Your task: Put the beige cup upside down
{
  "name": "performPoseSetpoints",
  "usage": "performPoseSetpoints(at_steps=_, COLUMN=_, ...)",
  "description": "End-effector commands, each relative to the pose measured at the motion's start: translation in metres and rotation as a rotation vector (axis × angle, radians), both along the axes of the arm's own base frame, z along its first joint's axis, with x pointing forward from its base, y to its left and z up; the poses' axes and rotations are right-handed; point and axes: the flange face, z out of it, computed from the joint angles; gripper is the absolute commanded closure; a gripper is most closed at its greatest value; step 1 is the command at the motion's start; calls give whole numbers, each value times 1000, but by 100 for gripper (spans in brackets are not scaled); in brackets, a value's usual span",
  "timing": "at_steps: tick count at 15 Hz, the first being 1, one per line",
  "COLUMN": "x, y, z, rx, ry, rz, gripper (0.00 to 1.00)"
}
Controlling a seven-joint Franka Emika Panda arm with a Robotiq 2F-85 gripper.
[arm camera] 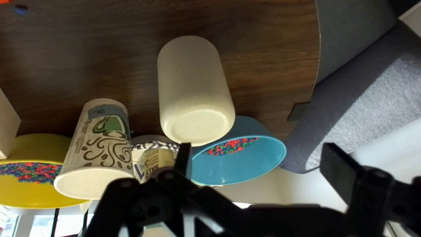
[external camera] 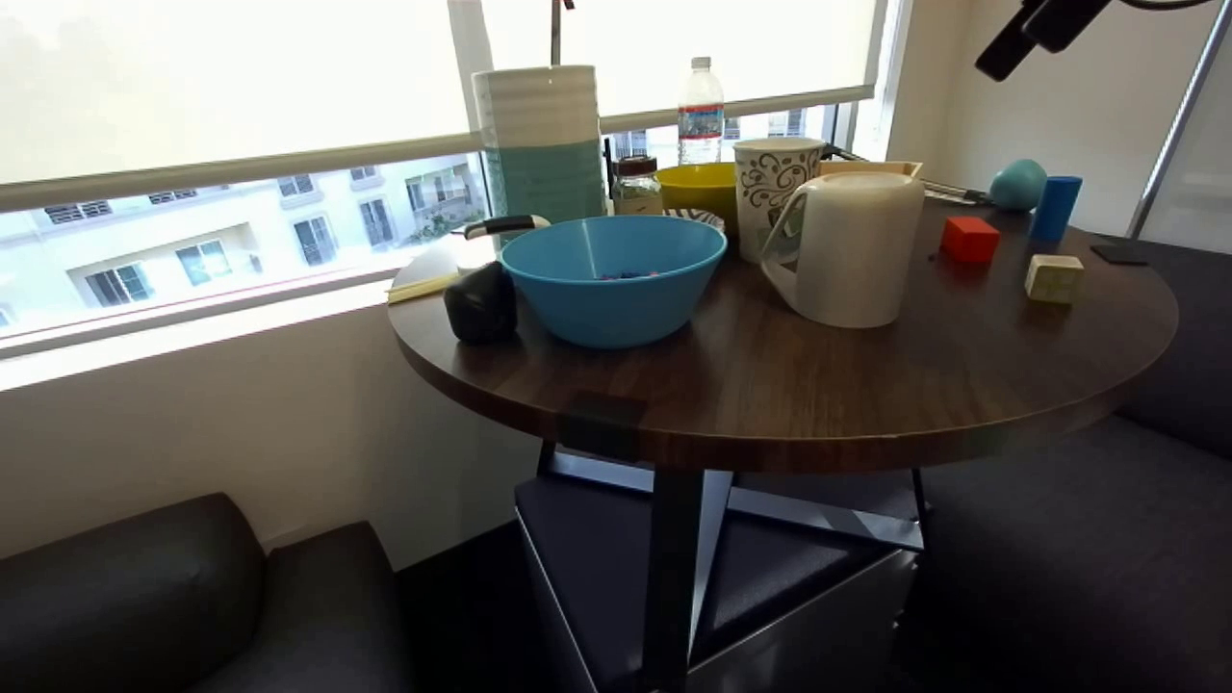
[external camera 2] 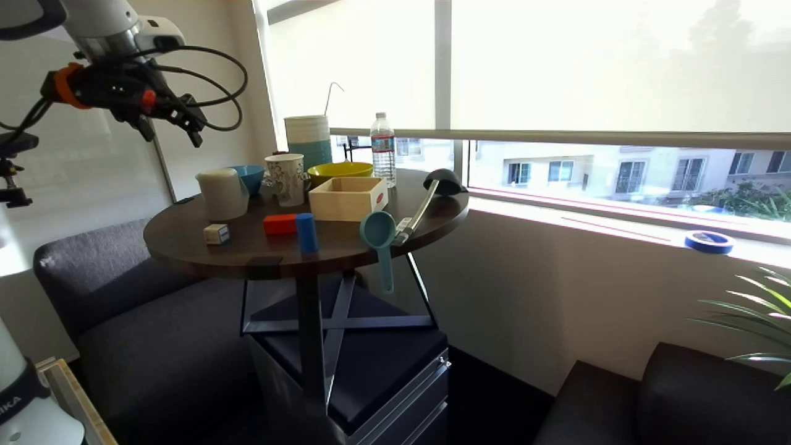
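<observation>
The beige cup (external camera: 859,252) stands on the round wooden table with its closed base up and its mouth on the tabletop. Its handle shows on one side in an exterior view. From above, the wrist view shows the flat base of the cup (arm camera: 199,125) facing the camera. High over the table and apart from the cup, my gripper (external camera 2: 172,135) hangs with its fingers spread. Nothing is between the fingertips of the gripper (arm camera: 256,148) in the wrist view.
Close to the cup are a blue bowl (external camera: 616,279), a patterned paper cup (arm camera: 102,141) and a yellow bowl (external camera 2: 340,170). A wooden box (external camera 2: 346,201), a red block (external camera 2: 280,224), a blue cylinder (external camera 2: 306,233) and a small cube (external camera 2: 216,234) also stand on the table.
</observation>
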Motion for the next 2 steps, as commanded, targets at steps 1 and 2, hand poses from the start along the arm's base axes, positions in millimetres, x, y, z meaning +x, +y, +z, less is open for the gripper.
performPoseSetpoints(at_steps=1, x=0, y=0, z=0, rx=0, ry=0, rz=-1, gripper=0)
performPoseSetpoints(at_steps=2, x=0, y=0, z=0, rx=0, ry=1, rz=-2, gripper=0)
